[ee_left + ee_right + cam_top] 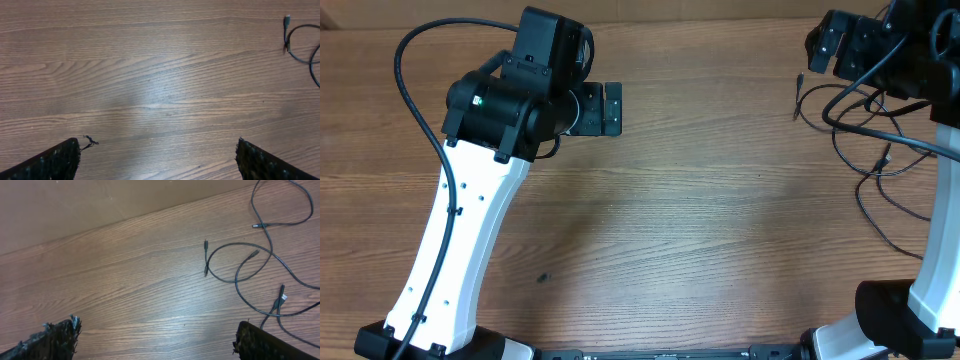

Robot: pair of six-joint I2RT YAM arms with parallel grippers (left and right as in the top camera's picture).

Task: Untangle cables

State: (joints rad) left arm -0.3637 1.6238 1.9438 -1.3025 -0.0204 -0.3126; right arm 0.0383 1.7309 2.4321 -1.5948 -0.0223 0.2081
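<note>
The cables (868, 165) are thin black cords looping and crossing on the wooden table at the right, with small plugs at their ends. In the right wrist view they (250, 262) spread over the right side, with several plugs showing. My right gripper (157, 330) is open and empty, above the table to the left of the cables; in the overhead view it (827, 45) sits at the top right, near the cables' far end. My left gripper (157, 150) is open and empty over bare wood, far left of the cables (299, 47); overhead it (610, 108) is at upper left.
A brown wall (100, 205) runs along the table's far edge. The left arm's white link (460, 240) crosses the left of the table. The right arm's thick black wires (880, 115) hang over the cable pile. A small dark speck (544, 277) lies on the wood.
</note>
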